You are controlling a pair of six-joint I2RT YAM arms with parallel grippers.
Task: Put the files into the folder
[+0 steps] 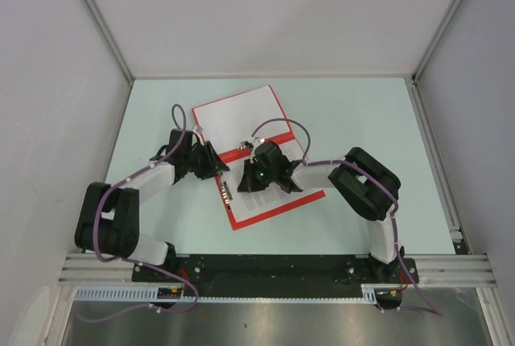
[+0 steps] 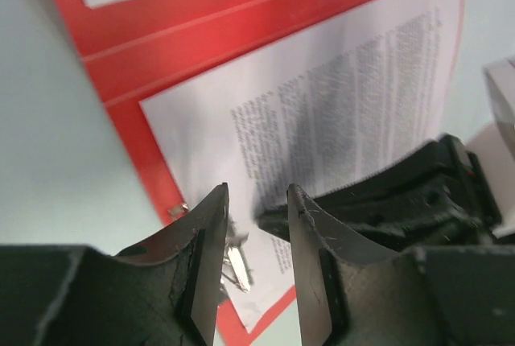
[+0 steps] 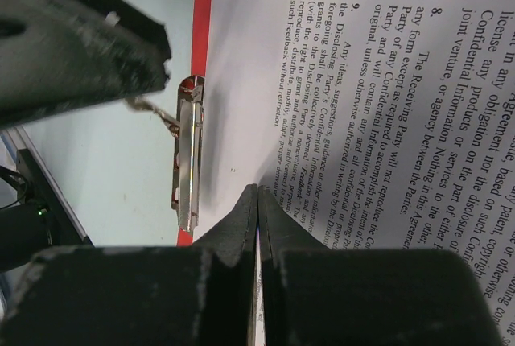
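The red folder (image 1: pixel 265 216) lies open on the table, seen also in the left wrist view (image 2: pixel 161 48) and as a red strip in the right wrist view (image 3: pixel 204 16). The files (image 1: pixel 278 201), white sheets with fine black text, lie on its near half (image 2: pixel 346 96) (image 3: pixel 386 80). My left gripper (image 1: pixel 219 167) (image 2: pixel 257 201) is open and empty, just above the folder's left edge near a metal clip (image 2: pixel 233 261). My right gripper (image 1: pixel 243 182) (image 3: pixel 258 189) is shut, its tips down on the top sheet beside that clip (image 3: pixel 188 153).
A second metal clip (image 1: pixel 237 150) sits at the folder's spine. The folder's far half (image 1: pixel 241 109) shows white. My two grippers are close together over the folder's left edge; a left finger (image 3: pixel 80 48) shows in the right wrist view. Grey walls enclose the table.
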